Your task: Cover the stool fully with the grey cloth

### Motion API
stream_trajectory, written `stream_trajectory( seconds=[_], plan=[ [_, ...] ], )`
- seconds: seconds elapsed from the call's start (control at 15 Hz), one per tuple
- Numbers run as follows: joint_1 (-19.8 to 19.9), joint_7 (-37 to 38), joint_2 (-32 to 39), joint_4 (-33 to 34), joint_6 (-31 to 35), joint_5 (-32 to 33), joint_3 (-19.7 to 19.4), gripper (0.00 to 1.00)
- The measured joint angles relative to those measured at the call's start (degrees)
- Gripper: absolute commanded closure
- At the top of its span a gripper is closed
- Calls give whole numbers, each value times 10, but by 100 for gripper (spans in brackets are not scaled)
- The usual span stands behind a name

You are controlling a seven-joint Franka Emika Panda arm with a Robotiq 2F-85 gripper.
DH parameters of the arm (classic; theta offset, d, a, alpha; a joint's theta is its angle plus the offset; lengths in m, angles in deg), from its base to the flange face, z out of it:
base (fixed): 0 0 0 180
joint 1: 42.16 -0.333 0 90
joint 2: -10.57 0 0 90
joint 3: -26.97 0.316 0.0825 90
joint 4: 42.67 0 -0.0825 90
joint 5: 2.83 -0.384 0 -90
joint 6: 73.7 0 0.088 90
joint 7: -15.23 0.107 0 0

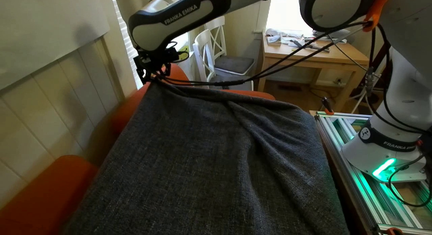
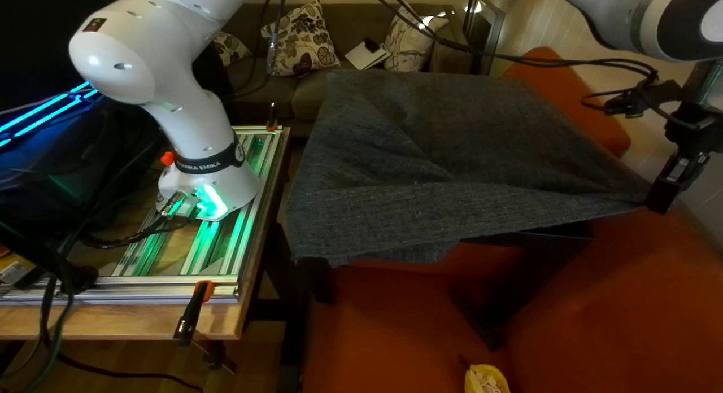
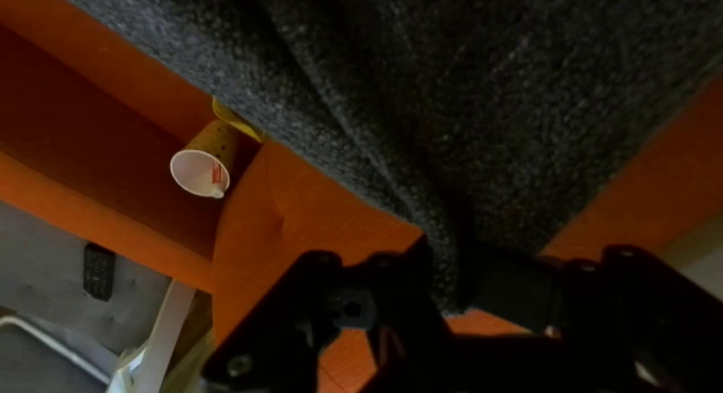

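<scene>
You have the claw (image 3: 452,271) clamped on a corner of the grey cloth (image 1: 202,154), seemingly to stretch it out past the dark support (image 2: 522,269) it drapes (likely the stool, mostly hidden).

Claw (image 3: 452,280): is showing black
Cloth (image 1: 189,150) held by claw: is showing flecked charcoal-grey
Upholstery (image 2: 632,291) below claw: is showing orange

tool (image 2: 659,202) holds end of grey cloth (image 2: 440,139) abv orange seat (image 2: 390,325); pillows (image 2: 299,40) in bg
</scene>
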Motion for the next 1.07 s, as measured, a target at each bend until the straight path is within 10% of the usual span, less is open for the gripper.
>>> stream_trajectory(
  seconds=[0.8, 0.87, 1.07],
  plan=[
    [-84, 236, 128, 4, 198, 168, -145, 100],
    [-95, 256, 140, 3, 205, 187, -161, 75],
    [-125, 317, 170, 3, 208, 236, -210, 61]
  ],
)
